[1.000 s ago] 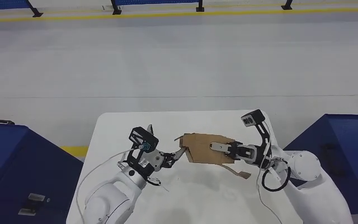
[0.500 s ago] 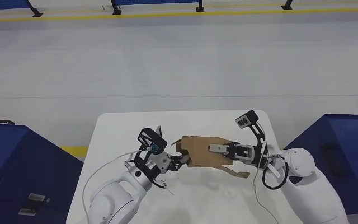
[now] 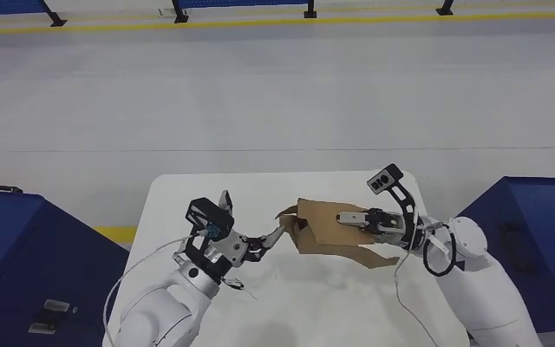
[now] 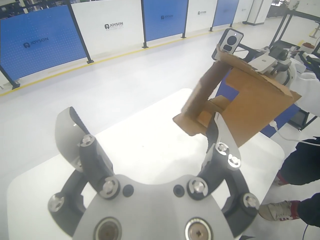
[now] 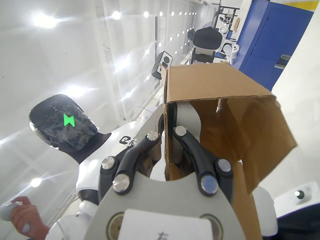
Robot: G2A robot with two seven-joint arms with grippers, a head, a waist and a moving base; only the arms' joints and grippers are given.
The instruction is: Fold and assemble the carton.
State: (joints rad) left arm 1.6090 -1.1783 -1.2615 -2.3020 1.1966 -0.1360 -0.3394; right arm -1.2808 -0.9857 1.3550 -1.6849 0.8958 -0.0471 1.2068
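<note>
Since 0.5 s ago the left gripper (image 4: 142,117) has drawn back toward its own side; it stands spread wide and holds nothing, with 1 fingertip (image 4: 222,131) touching the near flap of the carton (image 3: 334,232). The right gripper (image 5: 166,118) has raised and tilted the carton over the white table (image 3: 260,195), pinched on 1 wall with 1 finger inside and 1 outside. The carton is plain brown corrugated board, a half-squared open tube with loose flaps. Blue and white partition panels (image 4: 162,18) stand across the pale floor behind.
</note>
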